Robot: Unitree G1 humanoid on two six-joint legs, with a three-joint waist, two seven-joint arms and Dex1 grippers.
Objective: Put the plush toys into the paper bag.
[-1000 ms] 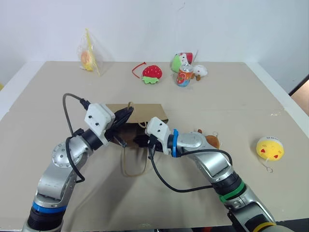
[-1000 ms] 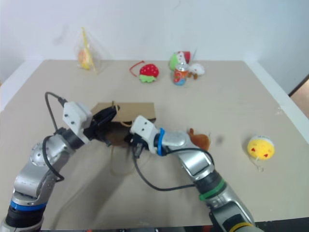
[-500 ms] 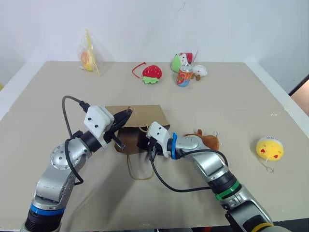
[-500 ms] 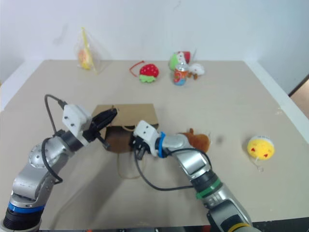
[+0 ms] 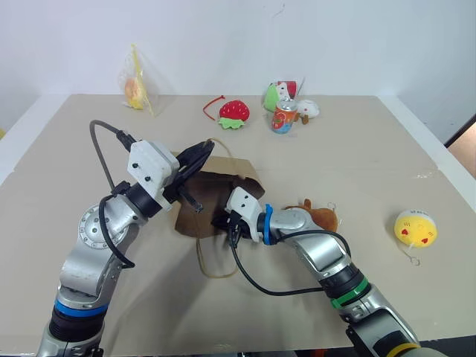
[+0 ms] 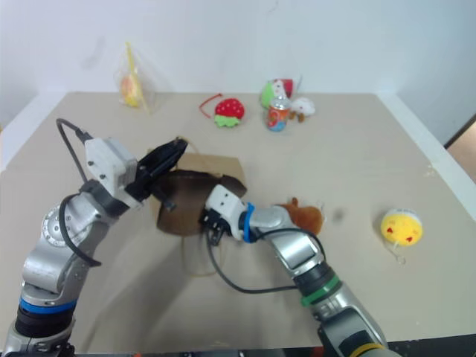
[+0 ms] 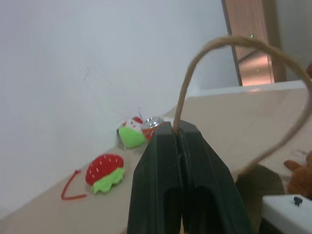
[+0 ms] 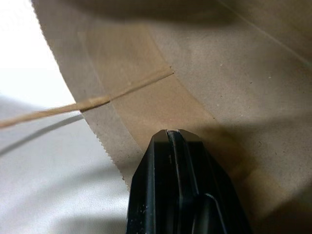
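**Kraft bag held open from two sides**

Brown paper bag (image 5: 212, 197) lies mid-table with its mouth facing the robot. The left gripper (image 5: 202, 155) is clamped tight on one twisted cord handle (image 7: 195, 73), holding it above the table so the upper wall of the bag stands off the lower one and a dark opening shows. The right gripper (image 5: 221, 221) has its fingers pressed together at the bag's serrated lower lip (image 8: 105, 146), lying on the inner paper; whether it pinches the paper or only presses on it cannot be told. The second handle (image 5: 212, 260) loops loose on the table in front of the bag.

The brown plush toy (image 5: 320, 217) lies just beside the right forearm, outside the bag. The yellow ball toy (image 5: 416, 227) sits well apart near the table's right edge.
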